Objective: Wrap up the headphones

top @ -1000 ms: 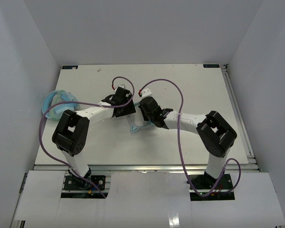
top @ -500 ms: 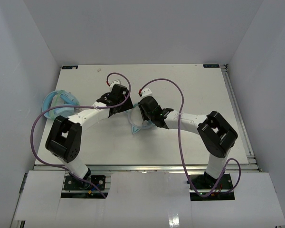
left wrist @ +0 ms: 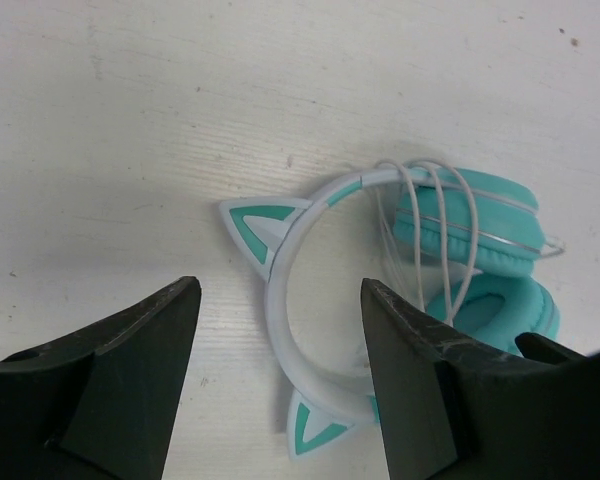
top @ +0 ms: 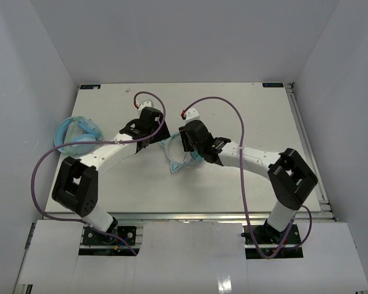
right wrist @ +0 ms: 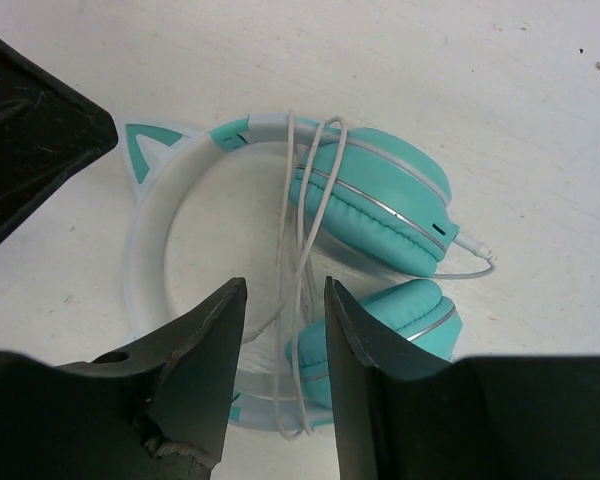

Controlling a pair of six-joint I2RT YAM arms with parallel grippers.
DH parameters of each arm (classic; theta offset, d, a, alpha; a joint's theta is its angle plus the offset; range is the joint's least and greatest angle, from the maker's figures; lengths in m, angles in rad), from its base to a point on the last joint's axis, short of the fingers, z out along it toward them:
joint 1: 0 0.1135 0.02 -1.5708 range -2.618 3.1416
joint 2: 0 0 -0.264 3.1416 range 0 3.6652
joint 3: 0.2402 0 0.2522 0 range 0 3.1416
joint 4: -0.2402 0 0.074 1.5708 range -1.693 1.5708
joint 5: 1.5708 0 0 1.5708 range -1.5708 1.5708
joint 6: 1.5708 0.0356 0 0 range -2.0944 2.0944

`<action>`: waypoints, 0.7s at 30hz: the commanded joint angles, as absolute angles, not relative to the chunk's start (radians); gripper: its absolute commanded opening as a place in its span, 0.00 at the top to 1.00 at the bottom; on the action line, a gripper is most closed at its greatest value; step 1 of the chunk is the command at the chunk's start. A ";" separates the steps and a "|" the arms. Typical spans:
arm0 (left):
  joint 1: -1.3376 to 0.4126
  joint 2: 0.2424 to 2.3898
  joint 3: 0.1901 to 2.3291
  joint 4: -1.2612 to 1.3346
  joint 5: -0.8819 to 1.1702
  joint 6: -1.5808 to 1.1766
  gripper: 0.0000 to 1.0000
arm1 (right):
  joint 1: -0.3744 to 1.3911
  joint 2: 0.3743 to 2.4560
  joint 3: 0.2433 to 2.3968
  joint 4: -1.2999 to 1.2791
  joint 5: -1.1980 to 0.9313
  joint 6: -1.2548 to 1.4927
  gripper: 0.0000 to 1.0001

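The teal cat-ear headphones [top: 172, 155] lie flat mid-table between the two grippers. In the left wrist view the pale headband [left wrist: 278, 325] with two cat ears lies under my left gripper [left wrist: 280, 290], which is open, empty and above it. In the right wrist view the two ear cups [right wrist: 375, 205] lie together, and the thin white cable [right wrist: 305, 230] is looped several times across the headband and cups. My right gripper [right wrist: 286, 285] hovers over these loops with its jaws a little apart, holding nothing. From above, the left gripper [top: 154, 136] and right gripper [top: 195, 154] flank the headphones.
Bulkier light-blue headphones [top: 77, 135] lie at the table's left edge, beside the left arm. Purple cables arc over both arms. White walls close in the table on the left, back and right. A finger of the left gripper [right wrist: 30, 130] shows top left in the right wrist view.
Both grippers have risen, uncovering more of the headband. The left elbow swung left and the right elbow swung right. The headphones have hardly moved.
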State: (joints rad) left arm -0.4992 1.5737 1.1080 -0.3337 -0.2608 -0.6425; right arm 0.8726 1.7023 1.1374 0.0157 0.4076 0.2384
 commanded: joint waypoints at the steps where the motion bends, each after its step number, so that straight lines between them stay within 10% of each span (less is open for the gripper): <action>1: -0.495 1.397 1.053 -0.243 -0.087 -0.525 0.24 | 0.884 1.532 1.143 -0.027 0.352 0.252 0.53; 9: -0.498 1.133 0.870 -0.154 0.137 -0.497 0.02 | 0.882 1.298 1.031 -0.173 0.335 0.315 0.04; 21: -0.510 0.763 0.541 -0.022 0.280 -0.561 0.02 | 0.882 0.812 0.753 -0.348 0.541 0.393 0.10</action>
